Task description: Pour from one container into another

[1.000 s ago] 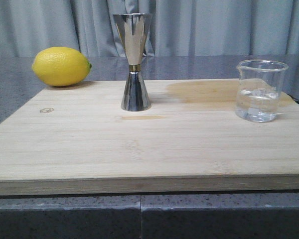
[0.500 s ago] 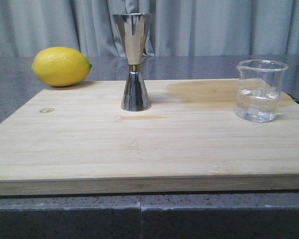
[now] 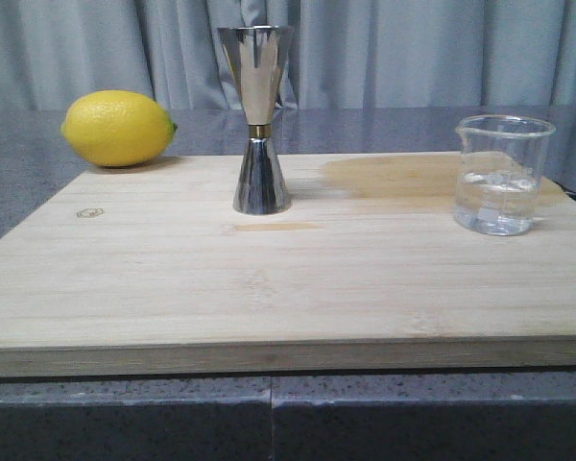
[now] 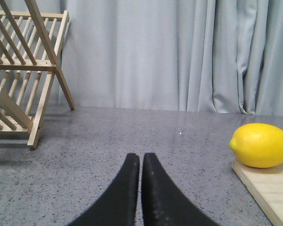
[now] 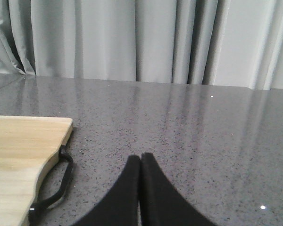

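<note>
Both jaws clenched empty; beaker [image 3: 502, 175] and jigger [image 3: 258, 119] upright, arms unseen from front

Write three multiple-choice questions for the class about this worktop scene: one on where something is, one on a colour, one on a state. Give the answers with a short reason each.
1. Where is the lemon?
A. At the board's far left corner
B. Inside the beaker
C. In front of the jigger

2. What colour is the band at the waist of the jigger?
A. Red
B. Gold
C. Blue

3. What state is the beaker in?
A. Tipped over
B. Upright, partly filled with clear liquid
C. Held in a hand

Answers:
1 A: it lies by the far left corner of the wooden board, away from both vessels.
2 B: a thin gold ring shows where the two steel cones meet.
3 B: it stands on the board with liquid in its lower part; the left hand and the right hand are shut on nothing, away from it.
</note>
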Tool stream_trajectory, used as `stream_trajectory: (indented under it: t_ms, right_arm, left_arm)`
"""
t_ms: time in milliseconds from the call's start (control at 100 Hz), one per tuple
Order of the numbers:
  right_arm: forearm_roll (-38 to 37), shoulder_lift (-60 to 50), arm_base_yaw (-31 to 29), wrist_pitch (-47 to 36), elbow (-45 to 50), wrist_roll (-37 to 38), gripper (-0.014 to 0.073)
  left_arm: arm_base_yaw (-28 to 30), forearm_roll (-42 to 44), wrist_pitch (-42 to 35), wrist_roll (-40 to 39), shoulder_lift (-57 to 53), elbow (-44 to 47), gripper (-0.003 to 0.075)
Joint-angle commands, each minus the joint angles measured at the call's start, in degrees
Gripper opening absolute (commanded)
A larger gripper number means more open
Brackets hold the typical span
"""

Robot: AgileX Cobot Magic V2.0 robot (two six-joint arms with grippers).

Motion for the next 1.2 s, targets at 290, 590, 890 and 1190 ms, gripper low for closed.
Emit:
stream_trajectory:
  t_ms: [290, 590, 890, 1190]
  right_arm:
    - [-0.57, -1.09, 0.03, -10.11, 0.64, -0.18, -0.0071]
    - [-0.57, -1.09, 0.03, -10.11, 0.64, -0.18, -0.0072]
    - [-0.57, -1.09, 0.03, -10.32, 0.64, -0.18, -0.0072]
    - [-0.57, -1.09, 0.03, -10.32, 0.64, -0.18, -0.0072]
  left_arm:
    - [0.12, 0.02, -4.73, -0.39, -1.18, 1.61, -0.0019]
    - [0.12, 0.02, -4.73, -0.39, -1.18, 1.61, -0.0019]
    - [0.12, 0.02, -4.73, -0.39, -1.18, 1.61, -0.0019]
    - [0.12, -0.41, -4.73, -0.39, -1.18, 1.61, -0.0019]
